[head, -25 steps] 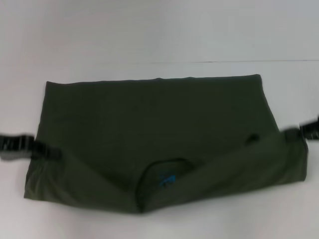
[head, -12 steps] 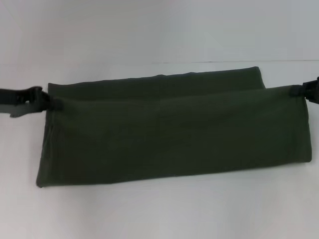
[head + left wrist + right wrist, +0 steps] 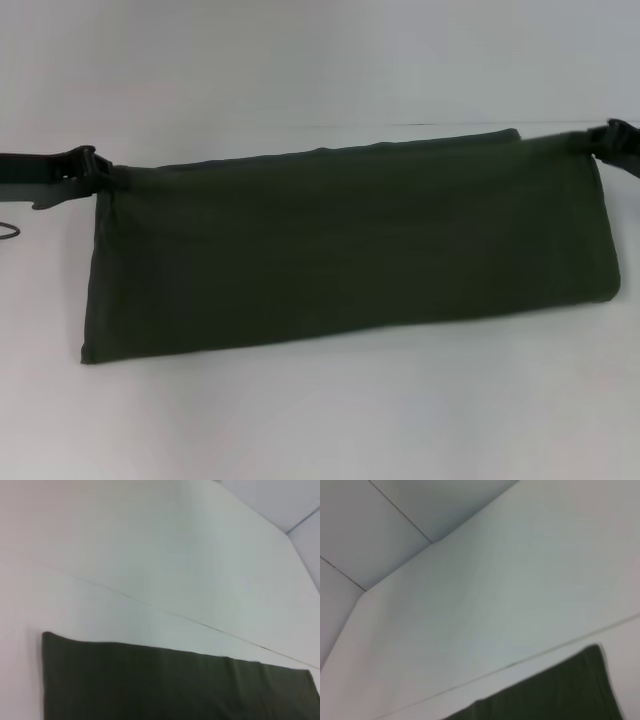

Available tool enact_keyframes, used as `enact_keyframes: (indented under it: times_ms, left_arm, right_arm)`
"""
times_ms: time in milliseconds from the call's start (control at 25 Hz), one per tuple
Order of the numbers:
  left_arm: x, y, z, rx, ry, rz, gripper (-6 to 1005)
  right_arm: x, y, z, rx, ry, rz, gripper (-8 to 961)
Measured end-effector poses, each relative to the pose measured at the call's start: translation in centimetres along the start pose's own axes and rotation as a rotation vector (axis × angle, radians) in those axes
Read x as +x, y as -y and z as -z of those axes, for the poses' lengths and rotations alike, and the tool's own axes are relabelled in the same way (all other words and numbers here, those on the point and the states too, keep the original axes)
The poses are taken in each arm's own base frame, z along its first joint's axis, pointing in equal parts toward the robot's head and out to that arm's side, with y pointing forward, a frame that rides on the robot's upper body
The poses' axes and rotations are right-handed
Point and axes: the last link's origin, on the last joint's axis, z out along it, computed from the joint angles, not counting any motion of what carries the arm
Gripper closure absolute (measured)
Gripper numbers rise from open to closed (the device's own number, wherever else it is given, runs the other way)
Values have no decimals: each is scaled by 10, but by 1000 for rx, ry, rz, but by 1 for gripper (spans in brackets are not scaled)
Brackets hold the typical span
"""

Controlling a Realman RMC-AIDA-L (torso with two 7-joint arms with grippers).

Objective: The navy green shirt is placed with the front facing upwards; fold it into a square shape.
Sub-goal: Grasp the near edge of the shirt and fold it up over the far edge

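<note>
Olive-green cloth filled the middle of the head view: the navy green shirt [image 3: 345, 250] lay on the white counter [image 3: 320, 420] as a long folded band, its plain side up (no print or collar showing). The left hand [image 3: 100, 178] sat at the shirt's far left corner, pinched closed on the cloth there, with its dark arm reaching in from the left edge of the view. The right hand [image 3: 600, 140] sat at the shirt's far right corner, likewise clamped on the fabric, which looked pulled taut between the two corners. Beneath that upper layer a thin strip of the shirt's lower layer showed along the far edge. Each wrist view showed only part of the shirt [image 3: 165, 685] [image 3: 555, 690] against the pale counter, with no fingers visible.
</note>
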Motion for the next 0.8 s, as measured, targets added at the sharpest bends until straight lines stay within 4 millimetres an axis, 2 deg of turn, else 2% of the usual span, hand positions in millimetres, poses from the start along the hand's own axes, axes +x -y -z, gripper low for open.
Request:
enact_keyframes:
  times_ms: [480, 800]
  left_arm:
    - [8, 12, -3, 77, -66, 16, 974]
    - [15, 13, -7, 100, -97, 11, 974]
  right_arm:
    - [-20, -35, -37, 50, 42, 130, 888]
    - [-16, -44, -53, 103, 50, 198, 889]
